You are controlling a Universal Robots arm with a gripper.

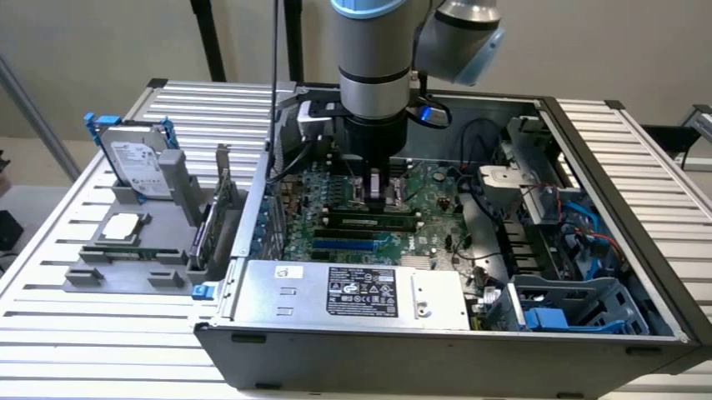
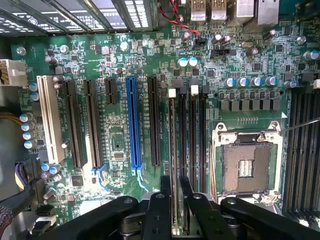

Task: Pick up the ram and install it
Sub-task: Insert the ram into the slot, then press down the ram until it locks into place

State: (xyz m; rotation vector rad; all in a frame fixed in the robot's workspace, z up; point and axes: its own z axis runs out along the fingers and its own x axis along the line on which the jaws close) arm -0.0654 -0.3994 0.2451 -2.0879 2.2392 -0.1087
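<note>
Ram (image 1: 373,222) stands on edge in one of the memory slots of the motherboard (image 2: 120,140), inside the open computer case (image 1: 623,167) that sits on the slatted desk (image 1: 67,333). In the wrist view it is seen edge-on as a thin strip, in the slot farthest from the empty processor socket (image 2: 246,167), with the long blue slot (image 2: 132,120) well off on its other side.

The claw (image 1: 384,190) hangs straight over the stick near its middle and straddles its top edge. Whether it is clamping the stick or standing just clear of it I cannot tell.

The step in hand looks like the seating itself. To do it well, I judge the push should go straight down along the slot's line, with no twist, so the board's lower edge enters evenly at both ends. The white latch (image 2: 172,93) at the slot's end is the thing to watch: it should close against the stick. Any tilt risks jamming one corner, or scraping the neighbouring empty slots (image 2: 193,130) just beside it.
</note>
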